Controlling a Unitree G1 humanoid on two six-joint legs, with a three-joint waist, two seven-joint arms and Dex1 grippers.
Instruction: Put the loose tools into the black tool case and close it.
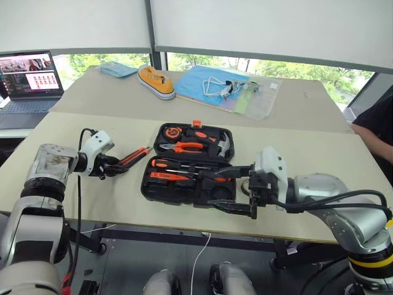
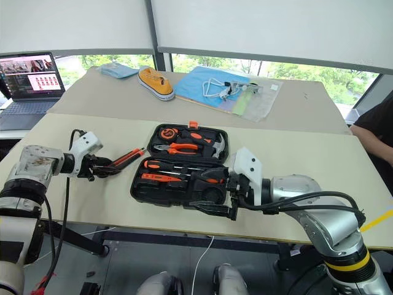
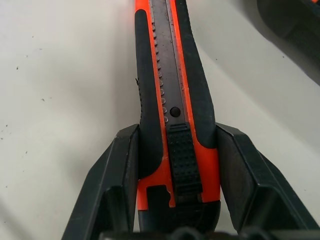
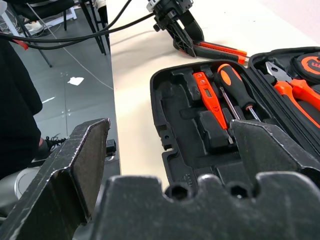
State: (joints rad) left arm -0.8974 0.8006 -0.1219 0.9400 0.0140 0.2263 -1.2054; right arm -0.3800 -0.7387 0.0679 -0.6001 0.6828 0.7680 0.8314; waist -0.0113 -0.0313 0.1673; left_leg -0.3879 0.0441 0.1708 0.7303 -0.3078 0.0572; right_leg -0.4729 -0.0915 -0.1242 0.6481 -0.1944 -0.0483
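Left gripper [image 3: 170,170] on the utility knife [image 3: 172,90]!
Its jaws flank the handle on the desk [image 1: 92,203]; right gripper [image 1: 236,190] gapes wide over the open black tool case [image 1: 161,195].

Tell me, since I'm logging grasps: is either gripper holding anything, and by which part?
The left gripper has its fingers on both sides of the utility knife at its rear end, beside the slider. The right gripper is open and holds nothing.

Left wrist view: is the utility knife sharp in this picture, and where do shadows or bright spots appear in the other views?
Left wrist view: the utility knife is sharp, slider ridges readable, with a soft shadow on the table. Left eye view: the windows behind are bright, and the tool case is evenly lit. Right wrist view: the near fingers are blurred.
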